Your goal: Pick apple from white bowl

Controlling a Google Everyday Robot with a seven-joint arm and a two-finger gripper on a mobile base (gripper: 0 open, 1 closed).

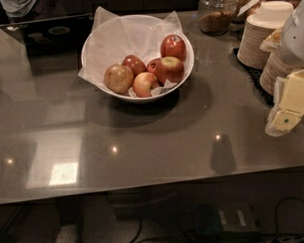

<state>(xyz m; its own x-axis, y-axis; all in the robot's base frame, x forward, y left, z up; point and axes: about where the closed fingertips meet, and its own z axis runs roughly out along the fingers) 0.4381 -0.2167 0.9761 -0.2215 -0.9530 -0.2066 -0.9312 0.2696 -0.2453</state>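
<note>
The white bowl [96, 40], lined with crinkled white paper, stands at the back middle of the grey counter. The apple [118, 78], dull golden-tan and the largest, lies at the bowl's front left. Beside it are a smaller yellow-red apple [144, 84] and several shiny red apples [173, 46]. My gripper [286, 111] hangs at the right edge of the view, well to the right of the bowl and above the counter, holding nothing that shows.
Stacks of beige paper plates [259, 37] stand at the back right on a black mat. A glass jar [216, 13] of grains sits behind the bowl to the right. A dark glossy panel [49, 32] lies at the back left. The counter's front edge [154, 186] runs across the lower view.
</note>
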